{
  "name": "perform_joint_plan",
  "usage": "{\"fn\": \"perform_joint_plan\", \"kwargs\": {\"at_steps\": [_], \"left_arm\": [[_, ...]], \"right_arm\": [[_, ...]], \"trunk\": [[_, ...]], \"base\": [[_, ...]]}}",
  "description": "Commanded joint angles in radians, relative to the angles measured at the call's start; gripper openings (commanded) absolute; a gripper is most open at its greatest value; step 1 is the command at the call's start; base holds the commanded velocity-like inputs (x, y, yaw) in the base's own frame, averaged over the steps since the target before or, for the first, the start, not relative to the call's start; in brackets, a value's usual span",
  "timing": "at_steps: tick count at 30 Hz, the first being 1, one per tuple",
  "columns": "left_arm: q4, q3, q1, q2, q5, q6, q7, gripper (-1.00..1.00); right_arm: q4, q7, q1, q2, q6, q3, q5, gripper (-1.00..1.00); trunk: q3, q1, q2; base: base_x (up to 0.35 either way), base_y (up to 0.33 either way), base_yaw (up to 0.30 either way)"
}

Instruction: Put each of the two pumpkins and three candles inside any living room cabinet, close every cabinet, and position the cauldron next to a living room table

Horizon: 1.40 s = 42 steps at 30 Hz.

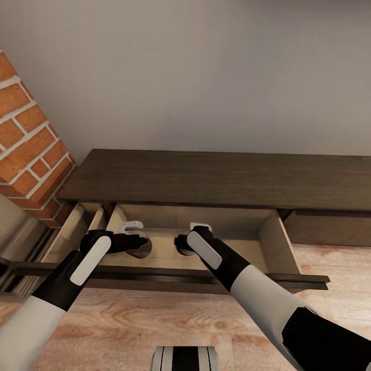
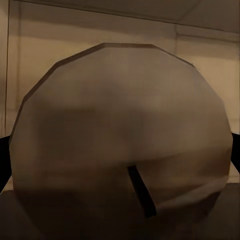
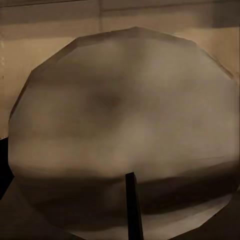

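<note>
Wooden floor (image 1: 154, 319) across the bottom of the frame, plain grey wall (image 1: 206, 72) above, red brick (image 1: 31, 149) at the left edge. Long dark brown cabinet (image 1: 216, 178) across the middle, its middle drawer (image 1: 278, 242) pulled out, tan inside.

Both arms reaching down into that drawer, just below centre. Left gripper (image 1: 140, 242) closed around a beige-grey candle (image 1: 143, 248), seen close in the left wrist view as a broad round face (image 2: 120, 130) with a dark wick (image 2: 141, 197), finger edges dark at either side. Right gripper (image 1: 181, 243) at a second candle (image 3: 125, 135), wick (image 3: 133, 207) visible; grip there cannot be told.
</note>
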<state>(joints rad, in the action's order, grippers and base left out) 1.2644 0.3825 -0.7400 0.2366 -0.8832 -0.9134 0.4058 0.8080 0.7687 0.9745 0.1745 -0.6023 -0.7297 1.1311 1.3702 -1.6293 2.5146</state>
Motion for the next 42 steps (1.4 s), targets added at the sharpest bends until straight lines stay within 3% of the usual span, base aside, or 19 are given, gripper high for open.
{"fn": "perform_joint_plan", "kwargs": {"at_steps": [1, 7, 11, 21, 25, 42], "left_arm": [[0.001, 0.002, -0.001, 0.001, -0.008, -0.001, 0.01, -1.0], [0.002, 0.003, -0.001, 0.001, -0.009, 0.0, 0.009, -1.0], [0.003, 0.003, -0.001, 0.001, -0.009, 0.001, 0.008, -1.0], [0.007, 0.003, -0.001, 0.001, -0.008, 0.002, 0.008, -1.0], [0.007, 0.004, -0.001, 0.001, -0.009, 0.002, 0.008, -1.0], [0.01, 0.004, -0.001, 0.001, -0.009, 0.002, 0.008, -1.0]], "right_arm": [[0.001, 0.001, 0.001, 0.0, -0.003, -0.006, 0.001, -1.0], [0.001, -0.024, 0.001, 0.0, -0.002, -0.039, 0.001, -1.0], [0.001, -0.028, 0.001, 0.0, -0.002, -0.044, 0.001, -1.0], [0.002, -0.032, 0.001, 0.0, -0.004, -0.046, 0.001, -1.0], [0.002, -0.032, 0.001, 0.0, -0.003, -0.046, 0.001, -1.0], [0.002, -0.066, 0.001, 0.0, -0.002, -0.046, 0.001, -1.0]], "trunk": [[0.001, 0.0, 0.0], [0.001, 0.0, 0.0], [0.016, -0.001, 0.001], [0.016, -0.001, 0.001], [0.032, -0.003, 0.002], [0.032, -0.003, 0.002]], "base": [[0.0, 0.0, 0.0], [0.0, 0.0, 0.0], [0.0, 0.0, 0.0], [0.0, 0.0, 0.0], [0.0, 0.0, 0.0], [0.0, 0.0, 0.0]]}}
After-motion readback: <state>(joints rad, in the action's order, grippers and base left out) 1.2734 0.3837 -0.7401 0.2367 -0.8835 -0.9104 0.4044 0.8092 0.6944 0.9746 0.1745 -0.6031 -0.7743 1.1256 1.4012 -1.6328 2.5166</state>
